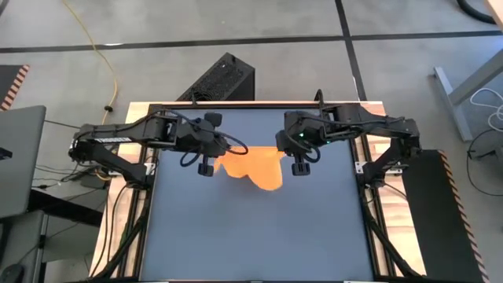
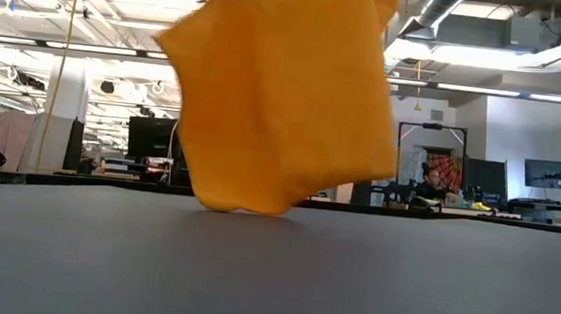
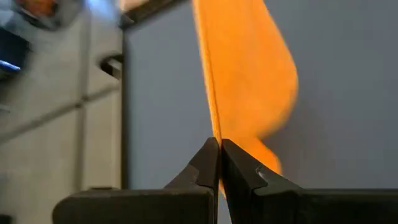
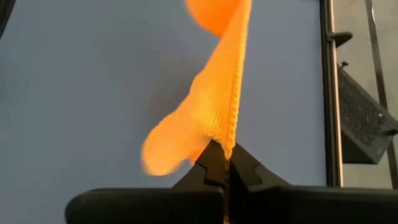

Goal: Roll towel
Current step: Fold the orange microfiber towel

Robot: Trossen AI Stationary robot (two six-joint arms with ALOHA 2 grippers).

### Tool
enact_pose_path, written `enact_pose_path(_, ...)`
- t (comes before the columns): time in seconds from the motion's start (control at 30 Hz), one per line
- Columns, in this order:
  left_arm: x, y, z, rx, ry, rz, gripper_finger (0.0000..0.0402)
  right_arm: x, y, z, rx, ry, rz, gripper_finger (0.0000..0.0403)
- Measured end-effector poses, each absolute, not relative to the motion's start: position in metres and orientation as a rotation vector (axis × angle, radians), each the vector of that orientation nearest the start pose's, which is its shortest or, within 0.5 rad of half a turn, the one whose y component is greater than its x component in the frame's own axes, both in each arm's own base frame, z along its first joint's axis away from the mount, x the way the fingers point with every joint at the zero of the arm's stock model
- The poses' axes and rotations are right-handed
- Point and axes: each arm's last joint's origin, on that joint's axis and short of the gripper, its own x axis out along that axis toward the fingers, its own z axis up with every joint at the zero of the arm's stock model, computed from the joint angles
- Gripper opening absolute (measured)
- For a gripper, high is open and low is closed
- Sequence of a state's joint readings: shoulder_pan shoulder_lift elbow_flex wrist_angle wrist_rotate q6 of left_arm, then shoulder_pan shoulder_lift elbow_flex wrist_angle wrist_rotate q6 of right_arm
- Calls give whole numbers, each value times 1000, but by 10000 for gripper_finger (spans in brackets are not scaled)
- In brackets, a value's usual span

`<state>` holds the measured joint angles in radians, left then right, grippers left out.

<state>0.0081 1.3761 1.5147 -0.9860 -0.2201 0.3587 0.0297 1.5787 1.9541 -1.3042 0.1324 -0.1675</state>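
Closest to my wrist cameras, both grippers are clamped on the towel [image 1: 255, 167]: the left gripper [image 3: 219, 163] pinches one top corner and the right gripper [image 4: 226, 160] the other, jaws closed tight on the fabric's edge. From there I see the orange cloth hang between them above the far half of the table [image 1: 251, 236], its lower edge at or just off the dark top as far as the low view lets me judge. By my reading no rolling has begun: the towel must be laid flat, then rolled; I can read no writing anywhere.
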Motion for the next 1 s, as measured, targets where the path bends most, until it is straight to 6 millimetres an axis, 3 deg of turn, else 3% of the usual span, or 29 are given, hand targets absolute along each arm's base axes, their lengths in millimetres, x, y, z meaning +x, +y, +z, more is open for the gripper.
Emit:
enact_pose_path(0.17,270,3,355,283,967,-97,0,295,0,424,-200,1004,-38,14)
enact_pose_path(0.27,271,1,331,233,1025,-104,4,300,1,414,-168,1073,-49,14)
enact_pose_path(0.37,271,-1,297,213,1080,-104,24,307,5,397,-131,1170,-66,15)
enact_pose_path(0.5,266,-7,244,171,1116,-107,70,321,18,357,-116,1305,-64,15)
enact_pose_path(0.63,265,-20,201,144,977,-145,124,325,32,321,-133,1363,-40,15)
enact_pose_path(0.77,262,-33,173,188,797,-113,167,323,39,290,-112,1409,-52,16)
enact_pose_path(0.83,261,-39,164,237,721,-85,181,323,38,280,-87,1410,-69,16)
enact_pose_path(1.0,271,-45,146,288,717,-83,189,326,36,268,-47,1388,-71,16)
